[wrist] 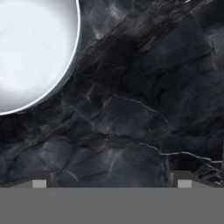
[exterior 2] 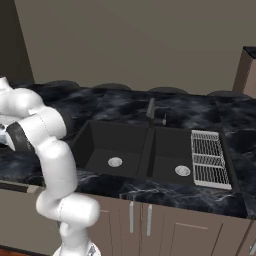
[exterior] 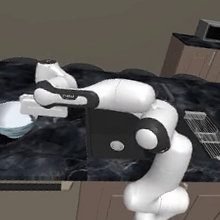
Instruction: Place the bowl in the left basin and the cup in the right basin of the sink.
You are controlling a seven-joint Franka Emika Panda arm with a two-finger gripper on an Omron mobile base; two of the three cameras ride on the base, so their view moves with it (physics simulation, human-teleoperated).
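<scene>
— How far along is it, would you say?

— Hardly started, by the look of it. Nearest the pincer (wrist: 112,181) there is just bare black marbled counter (wrist: 144,100); the two tips stand spread wide with nothing between them.

— And the bowl?

— The bowl (exterior: 10,119) sits on the counter just beside the pincer, a little to one side of the open tips rather than under them. From the hand's own view its white rim curves in at one corner, off from the gap between the tips. So it's not gripped yet, and it isn't in the sink (exterior 2: 150,150) either.

— Where's the sink from there?

— Farther off, past the robot's elbow. Beyond the bowl-side counter comes the left basin (exterior 2: 107,145), then the divider, then the right basin (exterior 2: 172,152), and a wire rack (exterior 2: 207,157) past that. Both basins look bare apart from their drains.

— The cup?

— I can't spot any yellow cup from where I stand, so I can't say where it is. My reckoning: both placings are still to do, and the bowl looks like the first job.
</scene>
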